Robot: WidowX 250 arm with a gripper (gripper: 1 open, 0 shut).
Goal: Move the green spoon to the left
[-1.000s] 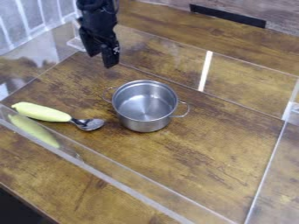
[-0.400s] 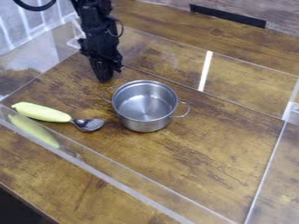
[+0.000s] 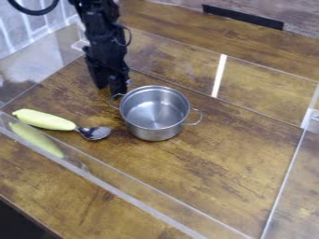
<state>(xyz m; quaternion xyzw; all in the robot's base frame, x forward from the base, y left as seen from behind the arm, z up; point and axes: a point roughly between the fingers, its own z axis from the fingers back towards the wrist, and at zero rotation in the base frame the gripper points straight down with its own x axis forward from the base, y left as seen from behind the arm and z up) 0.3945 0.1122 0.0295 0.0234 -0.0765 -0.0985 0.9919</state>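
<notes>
A black gripper [image 3: 111, 90] reached down from the top left over a brown wooden table [image 3: 187, 191], its tips low beside the upper left rim of a round steel pot [image 3: 155, 114]. Whether its fingers were spread or together could not be told; the spoon was not in them. The green spoon [image 3: 56, 123] lay at the left of the view, handle toward the left edge, its silver bowl near the pot's lower left side, bare wood between them. Just below the handle ran a clear panel's edge [image 3: 106, 173], slanting down to the right, with a yellow-green reflection in it. Open wood stretched right of the pot, past a white strip [image 3: 219, 76].
</notes>
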